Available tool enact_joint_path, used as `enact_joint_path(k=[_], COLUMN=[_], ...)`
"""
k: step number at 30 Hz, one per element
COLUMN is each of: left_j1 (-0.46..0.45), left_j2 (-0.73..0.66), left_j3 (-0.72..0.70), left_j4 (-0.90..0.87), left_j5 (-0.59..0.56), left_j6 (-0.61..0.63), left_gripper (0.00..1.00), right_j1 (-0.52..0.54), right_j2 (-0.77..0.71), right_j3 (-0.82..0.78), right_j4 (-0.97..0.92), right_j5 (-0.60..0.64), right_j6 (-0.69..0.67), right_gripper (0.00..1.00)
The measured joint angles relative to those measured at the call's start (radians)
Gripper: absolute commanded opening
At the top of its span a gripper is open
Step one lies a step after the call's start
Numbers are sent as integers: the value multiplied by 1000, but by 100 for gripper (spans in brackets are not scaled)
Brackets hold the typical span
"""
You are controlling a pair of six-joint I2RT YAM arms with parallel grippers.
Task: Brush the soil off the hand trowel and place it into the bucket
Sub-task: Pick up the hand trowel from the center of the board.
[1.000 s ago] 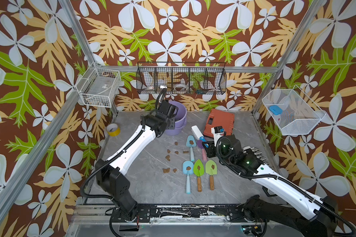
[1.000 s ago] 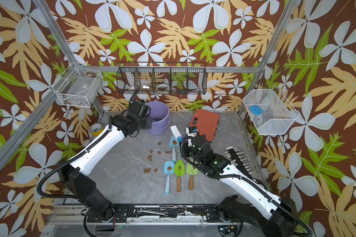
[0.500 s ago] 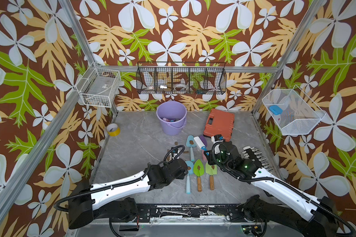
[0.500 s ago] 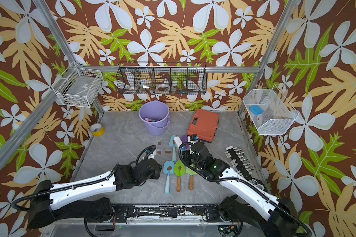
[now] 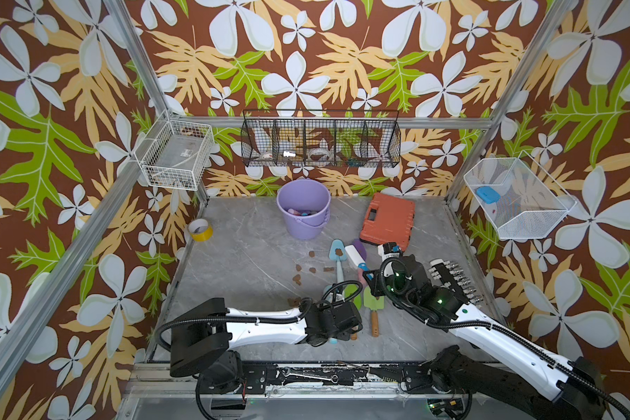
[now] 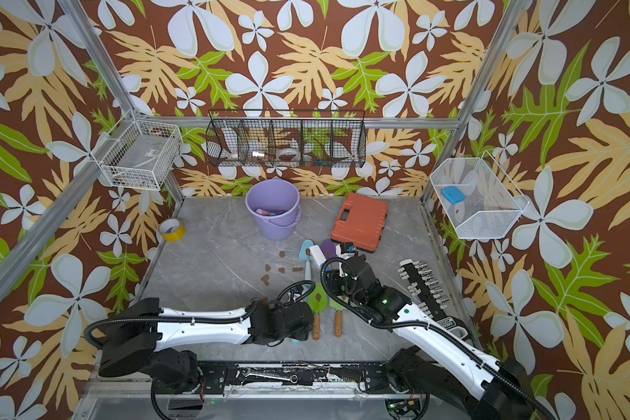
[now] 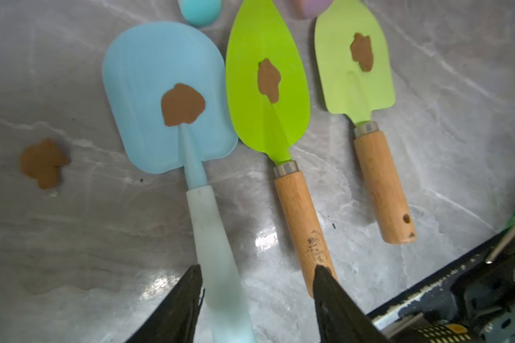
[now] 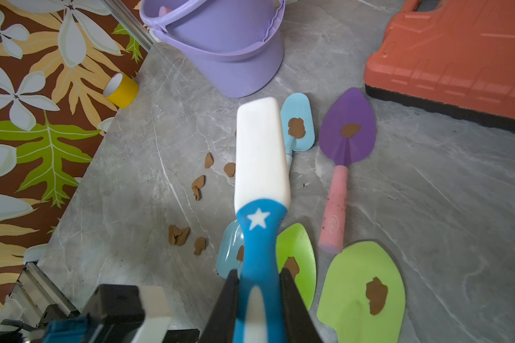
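Observation:
Three trowels lie side by side near the table's front: a light blue one (image 7: 167, 98), a pointed green one (image 7: 265, 80) and a paler green one (image 7: 354, 59). Each blade carries a brown soil blob (image 7: 183, 105). My left gripper (image 7: 256, 285) is open and low over their handle ends. The blue handle lies between its jaws beside one finger, and the other finger (image 7: 327, 294) covers the end of the pointed trowel's wooden handle. My right gripper (image 8: 259, 285) is shut on a blue-and-white brush (image 8: 260, 154), held above the trowels. The lavender bucket (image 5: 303, 203) stands at the back, with items inside.
A purple trowel with a pink handle (image 8: 347, 130) and a small blue trowel (image 8: 299, 124) lie beyond the brush, each with soil. Loose soil blobs (image 5: 297, 278) dot the table. An orange case (image 5: 388, 222), a yellow tape roll (image 5: 199, 230) and a socket rail (image 5: 455, 280) are nearby.
My left arm swung from the bucket at the back down to the front trowels, and its jaws opened. The right arm, still holding the brush, shifted only slightly.

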Motion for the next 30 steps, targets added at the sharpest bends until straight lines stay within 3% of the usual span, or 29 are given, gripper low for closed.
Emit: enact_joint_path(k=[25,30], left_j1=[-11,-11], left_j2=[102,115], left_j3=[0,5], left_j4=[-51,-52], left_j5=[-15,-23], left_j6=[-39,-32], left_gripper=[46,35], right_j1=[0,0], right_j2=[-13,-3], right_j3=[-14,-14], right_j4=[-3,-3], right_j5=[3,3], right_j6=[18,18], right_gripper=[0,0])
